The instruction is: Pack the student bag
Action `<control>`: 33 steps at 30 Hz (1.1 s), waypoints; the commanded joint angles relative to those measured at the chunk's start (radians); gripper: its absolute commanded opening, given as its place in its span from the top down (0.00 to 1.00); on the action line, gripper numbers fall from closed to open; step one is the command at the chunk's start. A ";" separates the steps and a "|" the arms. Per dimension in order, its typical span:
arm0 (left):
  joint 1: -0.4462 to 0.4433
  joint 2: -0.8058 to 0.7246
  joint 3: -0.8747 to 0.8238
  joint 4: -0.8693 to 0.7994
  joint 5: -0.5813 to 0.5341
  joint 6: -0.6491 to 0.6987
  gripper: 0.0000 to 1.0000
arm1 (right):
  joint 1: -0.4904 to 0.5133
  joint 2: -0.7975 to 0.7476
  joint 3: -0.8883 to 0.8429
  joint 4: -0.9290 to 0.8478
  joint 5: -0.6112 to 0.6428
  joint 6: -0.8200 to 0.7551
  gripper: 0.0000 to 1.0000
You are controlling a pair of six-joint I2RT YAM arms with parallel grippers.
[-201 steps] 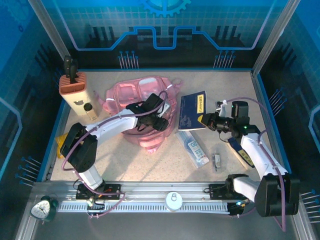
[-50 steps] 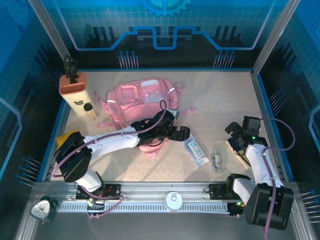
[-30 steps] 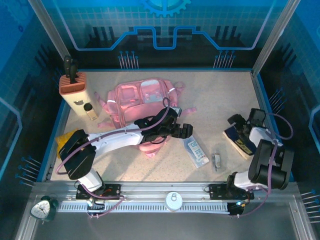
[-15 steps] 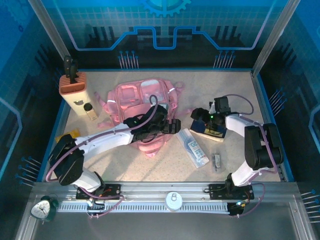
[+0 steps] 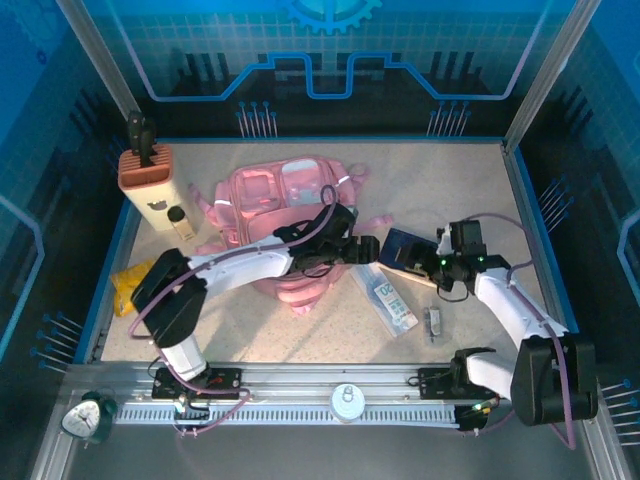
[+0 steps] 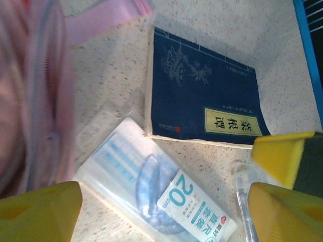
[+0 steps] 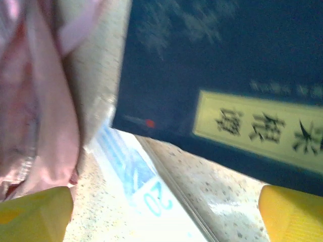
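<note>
Bright, even light falls from above on the table (image 5: 450, 180), leaving only soft, short shadows, while the walls (image 5: 320, 60) around glow dim blue. The left wrist view is sharp on the book (image 6: 202, 101) but soft on the bag (image 6: 30, 101) at its edge; the right wrist view is blurred throughout, the book's lettering smeared

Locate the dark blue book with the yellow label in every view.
Top external: dark blue book with yellow label, right of centre.
Left wrist: upper middle.
Right wrist: upper right.
Shared landmark: clear packet of blue masks marked 20, at the book's corner.
</note>
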 commanded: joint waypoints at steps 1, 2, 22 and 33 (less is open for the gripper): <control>-0.004 0.082 0.079 0.035 0.085 -0.021 0.18 | -0.014 -0.007 -0.057 0.022 -0.040 0.062 0.08; -0.003 0.111 0.101 0.035 0.086 -0.021 0.20 | -0.018 0.003 -0.065 0.042 -0.043 0.063 0.10; -0.004 0.393 0.321 0.007 0.107 -0.069 0.36 | -0.255 0.414 0.202 0.272 -0.110 -0.018 0.15; -0.003 0.422 0.423 -0.014 0.055 -0.017 0.42 | -0.191 0.506 0.413 0.133 -0.009 -0.073 0.08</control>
